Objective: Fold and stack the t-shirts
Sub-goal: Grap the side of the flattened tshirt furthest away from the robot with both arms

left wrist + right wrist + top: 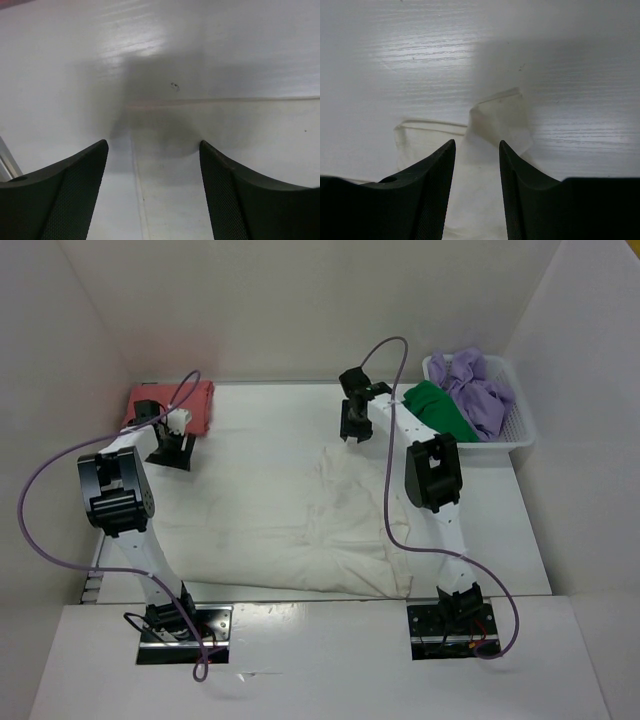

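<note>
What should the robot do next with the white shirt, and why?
Probably close the right fingers on the far corner of the cream-white cloth t-shirt. That corner lies between the open fingers, and the shirt is spread flat, unfolded, so it needs gripping before any fold.

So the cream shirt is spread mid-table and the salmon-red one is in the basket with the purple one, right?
Not quite: the top view shows the salmon-red shirt on the table at far left, not in the basket with the purple shirt. The cream shirt is spread mid-table.
</note>
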